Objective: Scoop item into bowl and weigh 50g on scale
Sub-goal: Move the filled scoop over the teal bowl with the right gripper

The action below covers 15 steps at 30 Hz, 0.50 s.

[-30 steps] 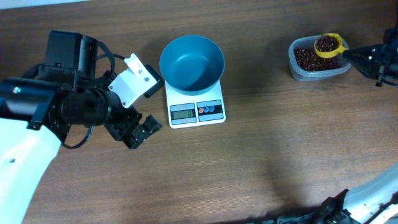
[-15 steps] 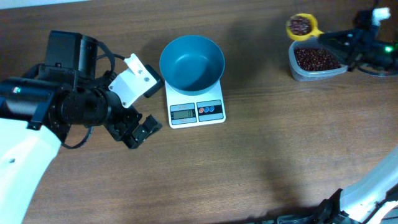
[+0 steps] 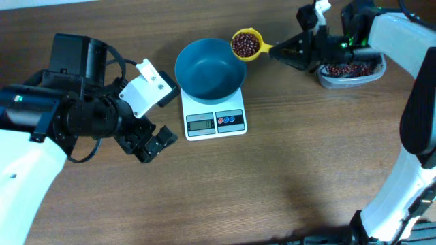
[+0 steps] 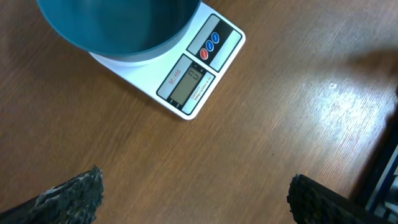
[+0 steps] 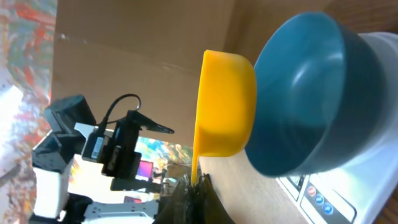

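Note:
The light-blue bowl point(image 3: 210, 68) stands empty on the white scale point(image 3: 214, 121); both also show in the left wrist view, bowl point(image 4: 118, 28) and scale point(image 4: 196, 74). My right gripper point(image 3: 285, 49) is shut on the handle of a yellow scoop point(image 3: 246, 44) filled with red-brown beans, held level at the bowl's upper right rim. The right wrist view shows the scoop point(image 5: 227, 106) beside the bowl point(image 5: 305, 93), with the jaws point(image 5: 196, 186) pinching its handle. More beans point(image 3: 351, 68) lie in the clear tub point(image 3: 351, 79). My left gripper point(image 3: 151, 143) is open and empty left of the scale.
The brown wooden table point(image 3: 306, 156) extends in front of and to the right of the scale. The left arm's body fills the left side. The right arm reaches in from the upper right over the tub.
My right gripper has carried the filled scoop from the tub leftward across the table to the bowl's right rim. The left arm has not moved.

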Motion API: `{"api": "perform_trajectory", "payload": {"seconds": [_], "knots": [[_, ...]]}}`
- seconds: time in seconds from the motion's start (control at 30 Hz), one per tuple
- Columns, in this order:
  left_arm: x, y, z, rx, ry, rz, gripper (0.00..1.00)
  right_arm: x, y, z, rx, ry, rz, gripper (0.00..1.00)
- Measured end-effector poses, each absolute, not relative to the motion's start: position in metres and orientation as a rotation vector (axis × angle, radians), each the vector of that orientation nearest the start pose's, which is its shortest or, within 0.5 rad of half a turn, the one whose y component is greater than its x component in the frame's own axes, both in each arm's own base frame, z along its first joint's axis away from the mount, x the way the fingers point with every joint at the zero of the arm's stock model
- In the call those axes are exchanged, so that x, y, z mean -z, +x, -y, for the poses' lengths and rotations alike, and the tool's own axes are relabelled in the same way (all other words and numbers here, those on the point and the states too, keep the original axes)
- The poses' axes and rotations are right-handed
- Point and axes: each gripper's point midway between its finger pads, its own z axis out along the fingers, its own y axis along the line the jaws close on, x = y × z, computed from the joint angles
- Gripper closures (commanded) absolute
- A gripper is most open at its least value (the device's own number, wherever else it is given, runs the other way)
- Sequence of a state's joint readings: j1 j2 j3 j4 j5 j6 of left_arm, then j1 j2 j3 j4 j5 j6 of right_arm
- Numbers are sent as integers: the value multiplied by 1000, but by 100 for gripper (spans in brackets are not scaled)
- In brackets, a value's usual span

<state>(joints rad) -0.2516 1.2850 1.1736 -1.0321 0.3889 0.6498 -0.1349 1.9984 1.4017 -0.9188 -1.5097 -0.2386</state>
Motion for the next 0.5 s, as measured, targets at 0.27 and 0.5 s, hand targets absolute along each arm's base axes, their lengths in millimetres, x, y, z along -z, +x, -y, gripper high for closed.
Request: {"api": "perform_trajectory", "payload": {"seconds": [0.27, 0.5], "knots": [[-187, 267, 136, 394, 1244, -2312, 1, -177, 409, -158, -1862, -329, -2106, 96], [-187, 267, 136, 394, 1243, -2312, 1, -185, 420, -158, -1769, -489, -1982, 96]]}}
